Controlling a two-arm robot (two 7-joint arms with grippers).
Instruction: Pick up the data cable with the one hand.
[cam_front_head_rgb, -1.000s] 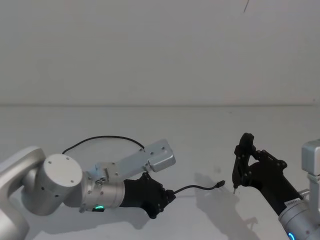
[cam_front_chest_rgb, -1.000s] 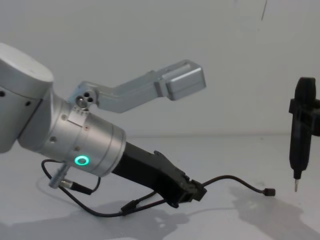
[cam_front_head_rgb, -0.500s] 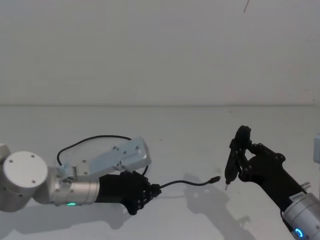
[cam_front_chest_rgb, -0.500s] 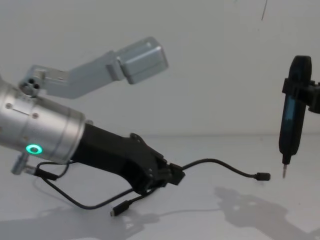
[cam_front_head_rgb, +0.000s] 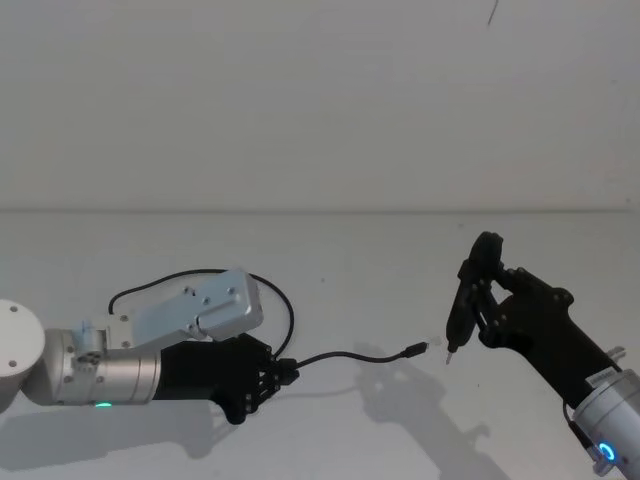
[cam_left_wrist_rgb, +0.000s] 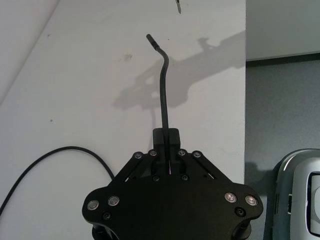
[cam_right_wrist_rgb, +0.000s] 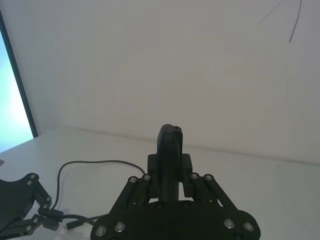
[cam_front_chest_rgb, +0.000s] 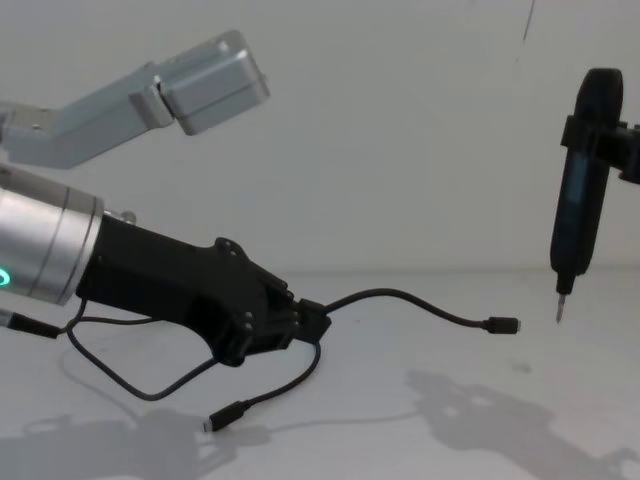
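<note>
White tabletop (cam_front_head_rgb: 340, 260), pale wall (cam_front_head_rgb: 320, 100) behind, open stretch mid-frame; lower left, left gripper (cam_front_head_rgb: 288, 370) clamped on data cable (cam_front_head_rgb: 350, 356); lower right, right gripper (cam_front_head_rgb: 478, 300) gripping pen tool (cam_front_head_rgb: 456, 328)

I work over a plain white table (cam_front_head_rgb: 330, 250) that runs back to a bare, pale wall (cam_front_head_rgb: 320, 100), which bears a thin dark line (cam_front_head_rgb: 493, 12) near its top. Past the table's straight edge, my left wrist view shows a dull grey floor (cam_left_wrist_rgb: 280, 110) lower down. My right wrist view shows a bright pane (cam_right_wrist_rgb: 10, 115) with a dark frame (cam_right_wrist_rgb: 21, 85) beside the wall. The light is even, and soft grey shadows (cam_front_chest_rgb: 470, 410) lie on the tabletop.
</note>
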